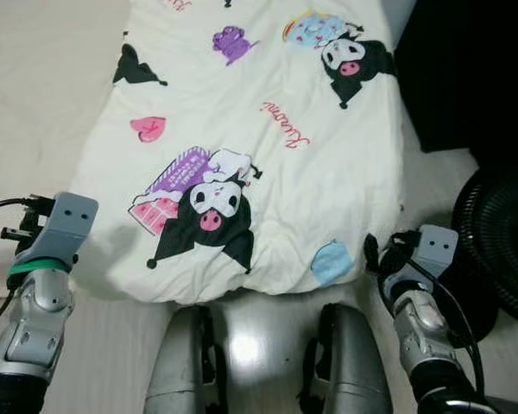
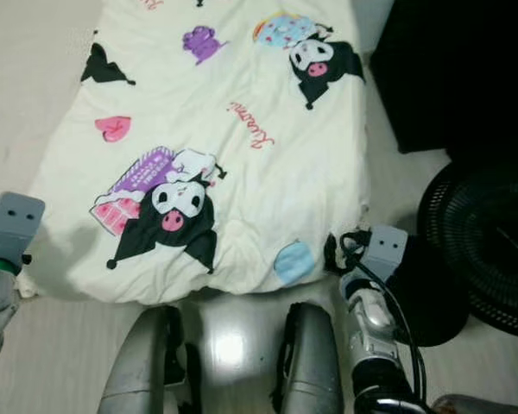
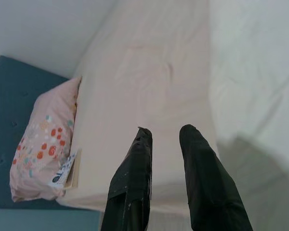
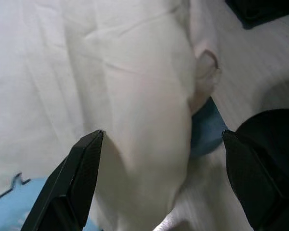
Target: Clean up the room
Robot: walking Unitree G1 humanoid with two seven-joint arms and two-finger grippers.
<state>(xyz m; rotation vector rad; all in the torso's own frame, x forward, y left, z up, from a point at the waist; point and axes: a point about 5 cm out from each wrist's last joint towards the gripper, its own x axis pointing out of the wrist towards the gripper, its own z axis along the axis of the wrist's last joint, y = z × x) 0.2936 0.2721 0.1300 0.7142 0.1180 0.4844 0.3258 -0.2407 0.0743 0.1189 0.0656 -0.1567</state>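
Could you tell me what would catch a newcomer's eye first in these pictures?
First, the cream blanket printed with black cartoon characters, spread over the pale bed straight ahead of the robot. The left gripper hovers open at the blanket's near left corner, the right gripper wide open at its near right corner. A black round fan stands on the floor to the right.

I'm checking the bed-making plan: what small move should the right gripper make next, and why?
Probably ease the right gripper forward and close on the blanket corner. Its fingers are spread wide with the cream edge between them, not yet pinched, beside the black fan.
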